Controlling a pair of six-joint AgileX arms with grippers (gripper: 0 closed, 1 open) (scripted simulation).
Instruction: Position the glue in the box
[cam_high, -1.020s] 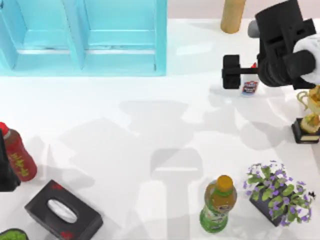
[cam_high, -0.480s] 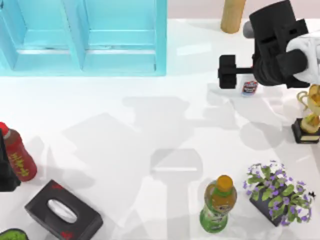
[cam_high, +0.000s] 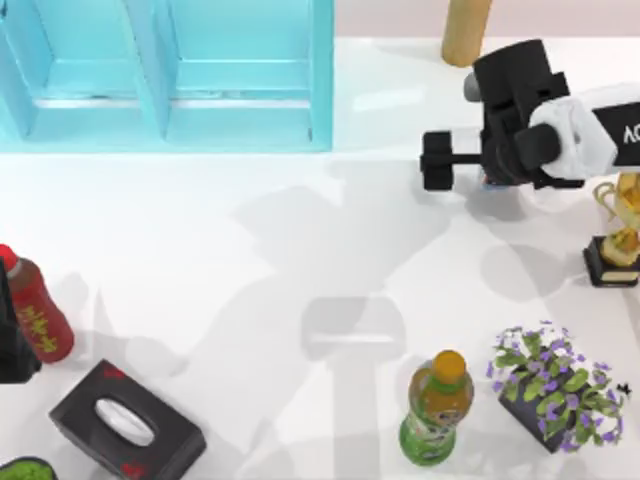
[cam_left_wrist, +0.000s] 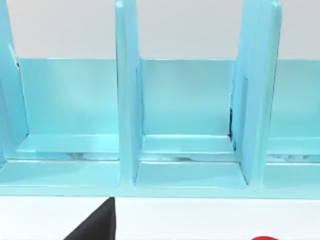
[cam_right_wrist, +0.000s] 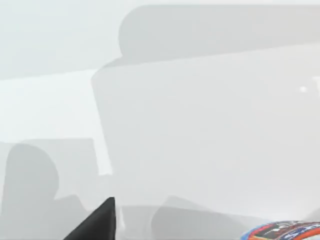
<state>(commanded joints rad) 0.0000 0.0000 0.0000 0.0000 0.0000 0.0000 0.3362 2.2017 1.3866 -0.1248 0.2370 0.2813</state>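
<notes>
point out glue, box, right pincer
glue (cam_right_wrist: 282, 232): right wrist view, on its blue-and-red label.
box (cam_high: 320, 70): top view, on its right outer wall.
right pincer (cam_high: 440, 160): top view, on the black fingertip end, table's right.

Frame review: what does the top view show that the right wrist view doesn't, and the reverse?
Top view's extras: the blue box, the right pincer at the table's far right, the parked left arm at the left edge, the green bottle and tissue box. Right wrist view's extra: a close look at the glue and its blue-and-red label. Shared: the white table, crossed by shadows.
</notes>
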